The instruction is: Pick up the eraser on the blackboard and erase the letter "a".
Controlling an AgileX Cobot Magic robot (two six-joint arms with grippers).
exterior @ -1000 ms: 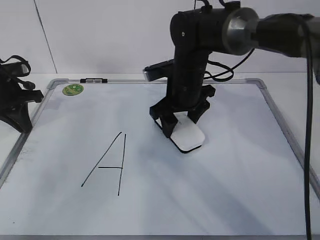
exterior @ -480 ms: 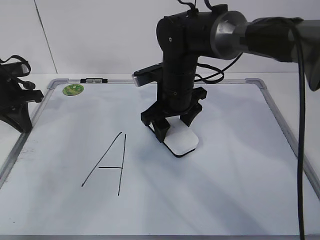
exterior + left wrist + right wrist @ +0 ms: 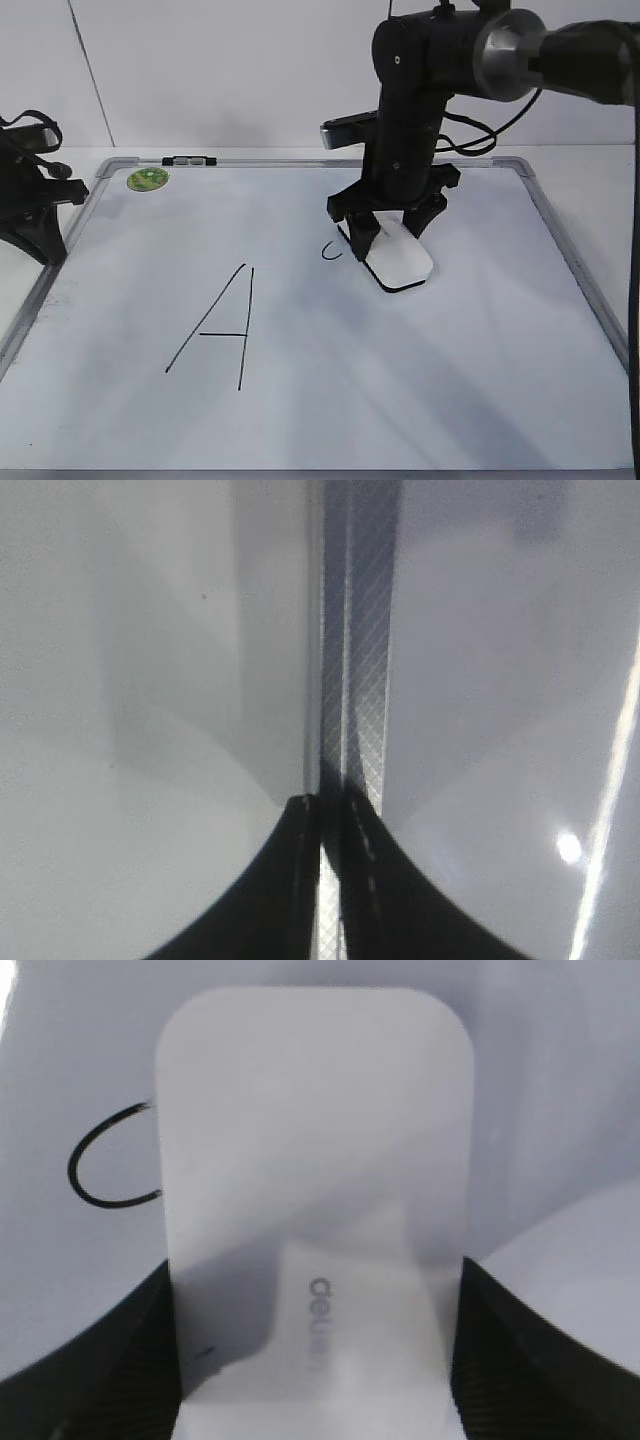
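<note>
White oblong plastic eraser with rounded corners and small grey lettering on its top lies flat on the large white dry-erase blackboard, a little right of the board's middle, its dark underside showing as a thin edge against the surface. The black right gripper stands over it from above, its fingers pressed against the eraser's two long sides, so it is closed on the block. Just left of the eraser, a thin black curved stroke of the small handwritten letter "a" shows on the board; in the right wrist view the eraser's left edge meets the open ends of that curve. Further left and nearer the camera stands the large angular capital "A" in black marker, well apart from the eraser. A round green sticker sits near the board's far left corner, inside the silver-grey metal frame. The left gripper hangs over the frame at the board's left edge, its fingers together with only a sliver of gap and nothing between them.
</note>
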